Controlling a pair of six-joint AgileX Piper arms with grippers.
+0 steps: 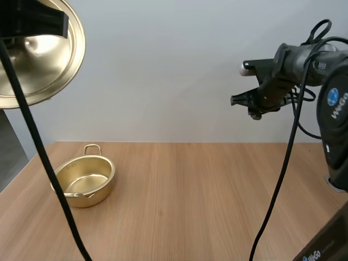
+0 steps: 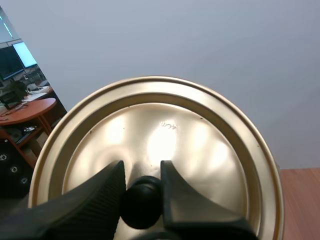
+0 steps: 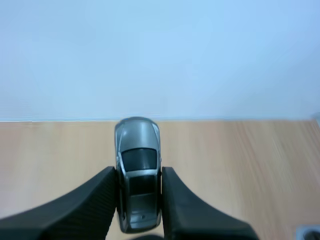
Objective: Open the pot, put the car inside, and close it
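Wooden table carries the uncovered pot at its left side. Left gripper is clamped on the black knob of the lid, held high above the table (the lid's edge is partly cut off in the high view). Right gripper pinches the grey car between its fingers, raised above the table's right part; the car's flanks are hidden behind the fingers.
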